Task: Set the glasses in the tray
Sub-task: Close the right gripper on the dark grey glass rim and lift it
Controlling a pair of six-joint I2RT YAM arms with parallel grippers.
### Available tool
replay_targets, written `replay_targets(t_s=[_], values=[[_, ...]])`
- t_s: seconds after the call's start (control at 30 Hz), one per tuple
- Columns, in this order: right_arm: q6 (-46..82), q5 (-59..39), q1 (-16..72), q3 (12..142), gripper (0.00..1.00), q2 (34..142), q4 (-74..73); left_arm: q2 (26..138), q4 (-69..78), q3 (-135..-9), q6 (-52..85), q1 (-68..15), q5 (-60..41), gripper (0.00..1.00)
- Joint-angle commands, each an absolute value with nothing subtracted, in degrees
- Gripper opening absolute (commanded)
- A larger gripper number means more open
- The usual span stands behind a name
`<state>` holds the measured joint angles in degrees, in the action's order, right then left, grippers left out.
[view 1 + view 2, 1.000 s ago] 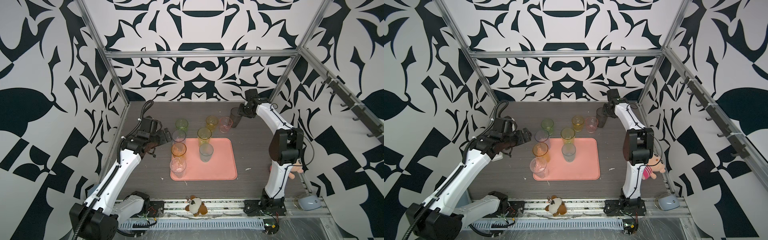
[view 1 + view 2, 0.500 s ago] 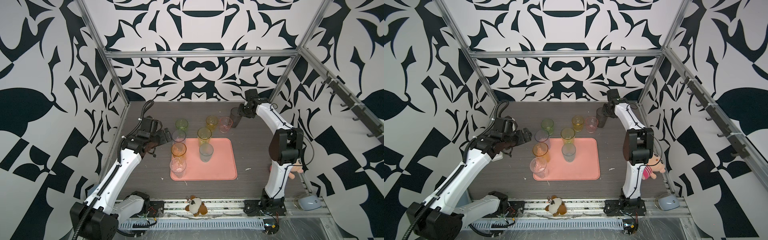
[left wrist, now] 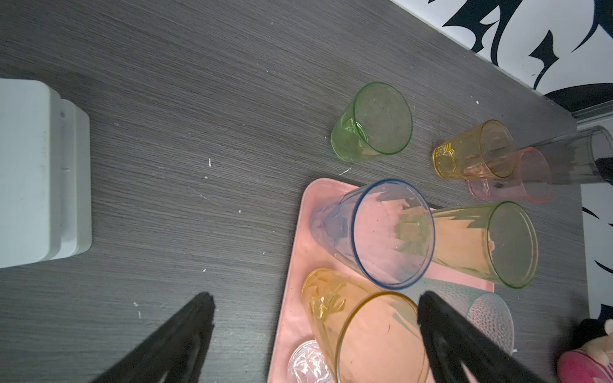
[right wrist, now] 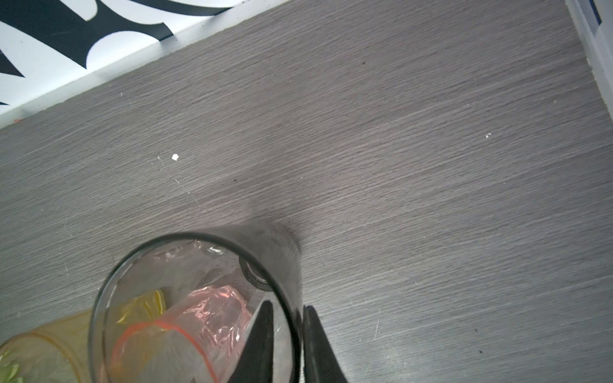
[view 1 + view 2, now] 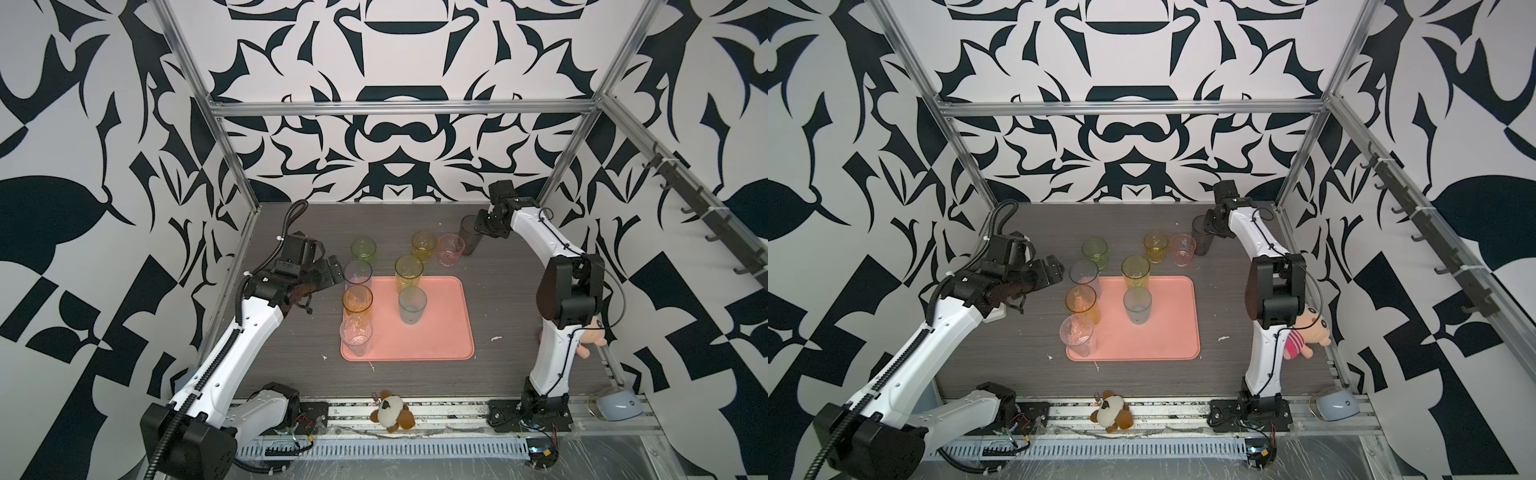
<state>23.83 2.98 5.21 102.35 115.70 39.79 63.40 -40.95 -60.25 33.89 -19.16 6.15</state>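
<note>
right gripper (image 4: pixel 287 306) pinches the smoky grey glass (image 4: pixel 282 245) behind the tray (image 5: pixel 440 328)

in the right wrist view we see the right gripper closed on the wall of the smoky grey glass at its rim, with one finger inside the tumbler and one outside. the glass stands upright on the dark table (image 5: pixel 498 299) near the back right corner. it is just beside the pink glass (image 5: pixel 451 249) and clear of the tray.

the left gripper (image 3: pixel 316 295) has its jaws spread wide and holds nothing. in both top views it hovers at the tray's left side, close to the blue glass (image 5: pixel 357 272).

we count five glasses standing upright in the tray. the blue glass, the orange glass (image 5: pixel 357 299) and the clear glass (image 5: pixel 355 334) line its left edge, from back to front. the yellow-green glass (image 5: pixel 409 272) stands at the far edge, and the teal glass (image 5: pixel 412 305) is just in front of it, nearer the middle. the right half of the tray is bare.

four glasses stand on the table behind the tray. the green glass (image 5: pixel 363 249) is on the left. the yellow glass (image 5: pixel 423 246), the pink glass and the smoky grey glass form a close row on the right.
</note>
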Motion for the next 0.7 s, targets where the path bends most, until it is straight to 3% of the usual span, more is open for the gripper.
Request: replay_targets(t_s=[0.0, 0.67], values=[[23.8, 2.6, 5.0, 101.9, 0.14, 115.2, 39.6, 63.5, -40.5, -61.4, 34.6, -19.3, 5.6, 0.99], [20.5, 12.6, 5.0, 104.9, 0.0, 108.7, 47.3, 63.6, -40.3, -61.3, 34.8, -19.3, 4.9, 1.0]])
